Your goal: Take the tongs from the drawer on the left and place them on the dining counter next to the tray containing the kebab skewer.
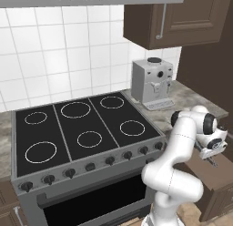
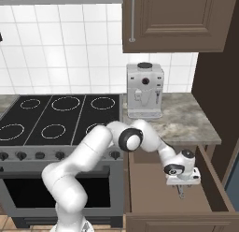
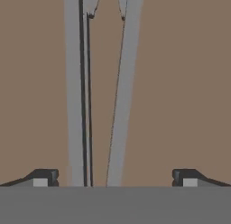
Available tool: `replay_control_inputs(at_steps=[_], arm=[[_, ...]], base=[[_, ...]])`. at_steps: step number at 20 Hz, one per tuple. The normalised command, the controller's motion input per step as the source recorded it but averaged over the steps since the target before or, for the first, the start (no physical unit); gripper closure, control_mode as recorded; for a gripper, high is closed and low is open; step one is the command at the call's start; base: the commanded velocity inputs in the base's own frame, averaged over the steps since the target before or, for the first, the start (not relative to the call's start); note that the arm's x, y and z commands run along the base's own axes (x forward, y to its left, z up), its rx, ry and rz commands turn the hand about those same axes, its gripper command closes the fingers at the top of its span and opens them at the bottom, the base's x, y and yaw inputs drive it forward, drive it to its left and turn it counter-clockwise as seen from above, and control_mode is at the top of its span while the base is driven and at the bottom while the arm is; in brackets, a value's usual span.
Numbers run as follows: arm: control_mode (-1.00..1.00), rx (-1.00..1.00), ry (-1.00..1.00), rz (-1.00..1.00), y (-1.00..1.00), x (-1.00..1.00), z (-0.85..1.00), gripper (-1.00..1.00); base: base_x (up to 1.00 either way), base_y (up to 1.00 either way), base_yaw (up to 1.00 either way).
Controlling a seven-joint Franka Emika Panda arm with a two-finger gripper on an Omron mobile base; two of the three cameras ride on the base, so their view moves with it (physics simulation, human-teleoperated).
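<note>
The tongs [image 3: 101, 92] lie flat on the brown floor of the open drawer [image 2: 154, 189], their two narrow grey arms running lengthwise between the fingertips [image 3: 43, 177] in the hand view. The gripper [image 3: 115, 178] hangs directly above them with its jaws spread wide, one tip on each side of the utensil and nothing held. In the right base view the gripper [image 2: 181, 191] sits low inside the drawer, just under the counter's edge.

The step in hand looks like the grasp. To do it well, the hand should descend straight until the tips flank both arms, then close across them, squeezing the pair together. The arms are thin and lie flat, so the tips probably need to reach almost to the drawer floor.

As far as the views reveal, the drawer holds the tongs. Behind it, a coffee machine [image 2: 144, 90] stands on the small marbled counter [image 2: 191, 121], beside the stove [image 1: 77, 127].
</note>
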Motion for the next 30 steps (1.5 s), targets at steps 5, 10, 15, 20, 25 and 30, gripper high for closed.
replay_control_inputs(at_steps=[5, 10, 15, 20, 25, 30], arm=[[-1.0, 0.04, 0.13, 0.0, -0.1, 0.05, -0.63, -1.0], [-1.0, 0.03, 0.02, 0.0, 0.0, 0.01, -0.08, 1.0], [-1.0, 0.0, -0.06, 0.0, -0.03, -0.32, 0.15, 1.0], [-1.0, 0.01, 0.0, 0.0, -0.45, -1.0, 0.38, 1.0], [-1.0, 0.02, -0.17, 0.0, -0.35, -0.95, 0.86, 1.0], [-1.0, 0.0, -0.43, -0.01, 0.0, -0.59, 1.0, 1.0]], base=[[0.0, 0.0, 0.0], [0.0, 0.0, 0.0], [0.0, 0.0, 0.0], [0.0, 0.0, 0.0], [0.0, 0.0, 0.0], [0.0, 0.0, 0.0]])
